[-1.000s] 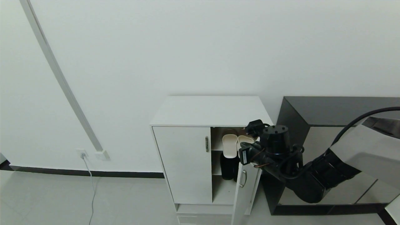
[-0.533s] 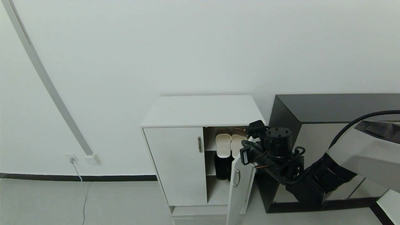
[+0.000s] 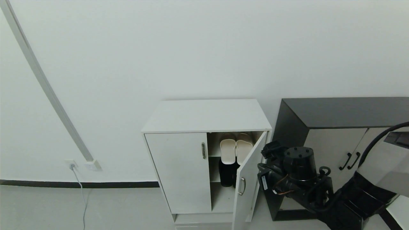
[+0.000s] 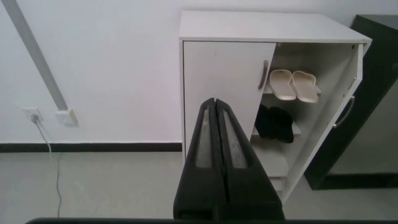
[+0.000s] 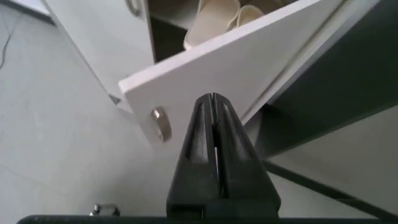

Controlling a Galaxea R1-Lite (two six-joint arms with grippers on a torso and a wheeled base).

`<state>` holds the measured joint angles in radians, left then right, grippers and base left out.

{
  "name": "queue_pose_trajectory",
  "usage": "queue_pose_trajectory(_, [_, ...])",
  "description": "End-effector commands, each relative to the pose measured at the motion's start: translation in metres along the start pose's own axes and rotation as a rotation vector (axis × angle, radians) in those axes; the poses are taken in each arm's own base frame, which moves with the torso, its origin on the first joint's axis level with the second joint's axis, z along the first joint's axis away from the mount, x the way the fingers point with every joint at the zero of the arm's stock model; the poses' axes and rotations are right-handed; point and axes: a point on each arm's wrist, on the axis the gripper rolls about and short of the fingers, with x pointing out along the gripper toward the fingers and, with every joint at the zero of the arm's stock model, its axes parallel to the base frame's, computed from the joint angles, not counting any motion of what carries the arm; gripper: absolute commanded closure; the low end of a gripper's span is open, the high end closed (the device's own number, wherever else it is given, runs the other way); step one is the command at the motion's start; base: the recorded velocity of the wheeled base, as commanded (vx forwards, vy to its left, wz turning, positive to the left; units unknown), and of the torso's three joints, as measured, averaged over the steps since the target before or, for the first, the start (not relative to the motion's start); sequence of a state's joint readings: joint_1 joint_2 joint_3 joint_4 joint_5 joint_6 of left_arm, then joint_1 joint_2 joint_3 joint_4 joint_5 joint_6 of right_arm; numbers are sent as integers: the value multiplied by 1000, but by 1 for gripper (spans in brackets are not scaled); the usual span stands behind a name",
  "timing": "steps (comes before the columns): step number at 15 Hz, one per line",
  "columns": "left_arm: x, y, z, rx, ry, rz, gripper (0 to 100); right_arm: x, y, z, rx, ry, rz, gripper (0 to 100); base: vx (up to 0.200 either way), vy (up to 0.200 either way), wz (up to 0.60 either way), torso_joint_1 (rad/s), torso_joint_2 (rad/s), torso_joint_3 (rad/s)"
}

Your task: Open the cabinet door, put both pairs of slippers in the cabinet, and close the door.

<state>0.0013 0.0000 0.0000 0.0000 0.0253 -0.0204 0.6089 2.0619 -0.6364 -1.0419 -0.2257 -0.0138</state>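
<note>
The white cabinet [image 3: 204, 116] stands against the wall with its left door [image 3: 179, 172] shut and its right door [image 3: 247, 179] swung out. A beige pair of slippers [image 3: 236, 148] lies on the upper shelf, a black pair [image 3: 226, 174] on the shelf below. My right arm [image 3: 297, 172] is on the outer side of the open door. In the right wrist view my right gripper [image 5: 213, 98] is shut and empty, tips close to the door's outer face [image 5: 249, 56], beside its handle [image 5: 160, 122]. My left gripper [image 4: 215, 102] is shut and empty, well back from the cabinet [image 4: 224, 68].
A dark cabinet [image 3: 335, 111] stands a small gap away from the white one's right side, just behind the open door. A wall socket with a hanging cable [image 3: 72, 166] sits low on the left. Grey floor [image 3: 96, 207] lies open before the cabinet.
The head camera has shifted. My right arm has drawn back from the cabinet opening and dropped lower, to the outer side of the open door. Both pairs of slippers stay on their shelves.
</note>
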Motion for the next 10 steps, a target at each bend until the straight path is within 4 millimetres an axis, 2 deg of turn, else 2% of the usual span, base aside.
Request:
queue_pose_trajectory(1, [0, 0, 0, -1, 0, 3, 100, -11, -2, -12, 14, 46, 0, 100, 200, 0, 0, 2, 2, -2])
queue_pose_trajectory(4, [0, 0, 0, -1, 0, 3, 100, -10, 0, -20, 28, 79, 25, 100, 0, 0, 0, 0, 0, 0])
queue_pose_trajectory(10, [0, 0, 0, -1, 1, 3, 100, 29, 2, -14, 85, 37, 7, 100, 0, 0, 0, 0, 0, 0])
